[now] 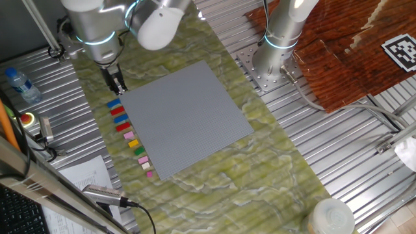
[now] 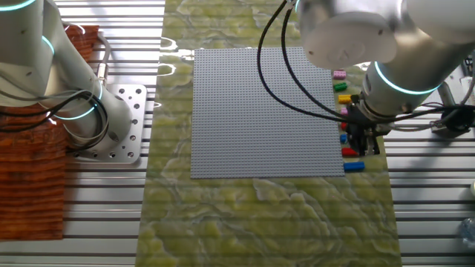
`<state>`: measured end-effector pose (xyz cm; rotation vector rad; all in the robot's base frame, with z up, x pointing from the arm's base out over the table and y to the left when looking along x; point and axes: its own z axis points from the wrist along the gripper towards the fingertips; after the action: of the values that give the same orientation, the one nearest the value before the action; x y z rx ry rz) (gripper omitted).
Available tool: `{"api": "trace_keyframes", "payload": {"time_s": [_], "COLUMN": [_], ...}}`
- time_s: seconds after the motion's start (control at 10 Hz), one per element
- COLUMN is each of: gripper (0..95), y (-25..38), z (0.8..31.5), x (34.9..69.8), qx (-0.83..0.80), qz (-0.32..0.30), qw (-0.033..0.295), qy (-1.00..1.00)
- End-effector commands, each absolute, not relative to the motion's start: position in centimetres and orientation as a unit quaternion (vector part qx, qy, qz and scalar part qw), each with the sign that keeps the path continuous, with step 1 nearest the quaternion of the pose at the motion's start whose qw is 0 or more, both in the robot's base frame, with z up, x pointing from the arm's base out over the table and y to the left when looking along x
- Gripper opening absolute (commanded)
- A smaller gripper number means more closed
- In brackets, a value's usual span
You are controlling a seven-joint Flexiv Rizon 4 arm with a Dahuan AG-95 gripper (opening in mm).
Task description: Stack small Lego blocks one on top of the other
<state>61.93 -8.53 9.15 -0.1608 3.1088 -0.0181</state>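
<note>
A row of small Lego blocks lies on the green mat along one edge of the grey baseplate (image 1: 185, 117). From one end the row runs blue (image 1: 114, 104), red (image 1: 117, 112), blue, red (image 1: 123, 127), pink (image 1: 128, 135), yellow (image 1: 132, 143), green (image 1: 138, 151), then more pink (image 1: 150, 173). None is stacked. My gripper (image 1: 117, 84) hangs just beyond the blue end of the row, slightly above the mat, with its jaws a little apart and empty. In the other fixed view the gripper (image 2: 365, 144) stands beside the end red block (image 2: 349, 152) and end blue block (image 2: 355, 167) and hides part of the row.
A second arm's base (image 1: 273, 62) stands on a metal plate beyond the baseplate. A brown-red cloth (image 1: 344, 52) lies near it. A water bottle (image 1: 18, 83), a red button (image 1: 27, 119), papers and a microphone (image 1: 101, 193) sit at the table's side.
</note>
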Motion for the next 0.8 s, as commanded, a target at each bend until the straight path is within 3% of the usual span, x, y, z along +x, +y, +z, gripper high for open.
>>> {"api": "trace_keyframes", "payload": {"time_s": [0.1, 0.2, 0.5, 0.8], "gripper": [0.0, 19.0, 19.0, 19.0], "y": [-8.2, -7.9, -7.4, -7.5], "z": [9.4, 9.9, 10.6, 10.5], "x": [62.5, 62.9, 63.6, 63.6], "qx": [-0.055, -0.067, -0.073, -0.066], "qz": [-0.001, 0.005, 0.006, 0.007], "qw": [0.009, 0.008, -0.01, -0.008], "qy": [0.998, 0.998, 0.997, 0.998]}}
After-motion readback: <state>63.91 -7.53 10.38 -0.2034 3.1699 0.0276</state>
